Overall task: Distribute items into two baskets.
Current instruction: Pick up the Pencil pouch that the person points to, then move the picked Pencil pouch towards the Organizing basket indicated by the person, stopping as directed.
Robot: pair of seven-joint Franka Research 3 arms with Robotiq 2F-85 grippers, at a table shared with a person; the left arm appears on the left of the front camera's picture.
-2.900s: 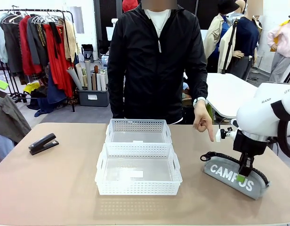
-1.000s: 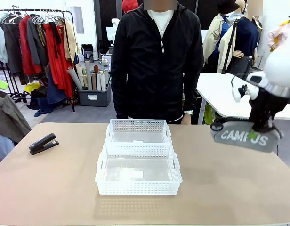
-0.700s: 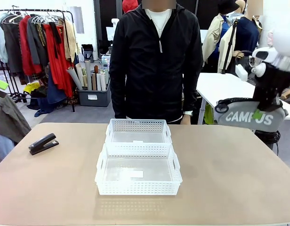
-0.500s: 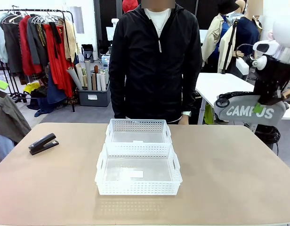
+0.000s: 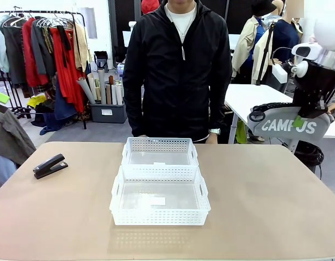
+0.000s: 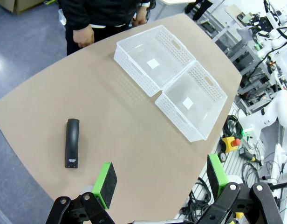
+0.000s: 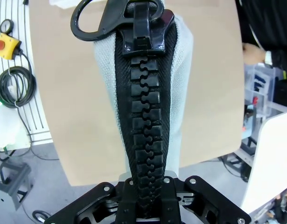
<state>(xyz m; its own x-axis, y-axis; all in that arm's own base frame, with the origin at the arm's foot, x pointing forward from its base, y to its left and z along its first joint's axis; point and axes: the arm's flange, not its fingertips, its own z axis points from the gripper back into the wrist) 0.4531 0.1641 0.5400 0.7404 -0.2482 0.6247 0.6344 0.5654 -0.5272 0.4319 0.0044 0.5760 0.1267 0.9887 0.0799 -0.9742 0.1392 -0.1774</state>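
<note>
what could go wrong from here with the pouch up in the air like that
The right gripper pinches the pouch only along its zip, high near the right edge of the table, so it may tilt or slip and drop. On the way down, its ring end could catch the rim of the near basket and shove it into the far basket.

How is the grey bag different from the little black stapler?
The grey pouch is up in the air, pinched by the right gripper; the black stapler lies on the table with nothing touching it. The pouch is grey with white CAMPUS letters; the stapler is black. The pouch looks longer than the stapler. Same: neither is in the near basket or the far basket yet.
</note>
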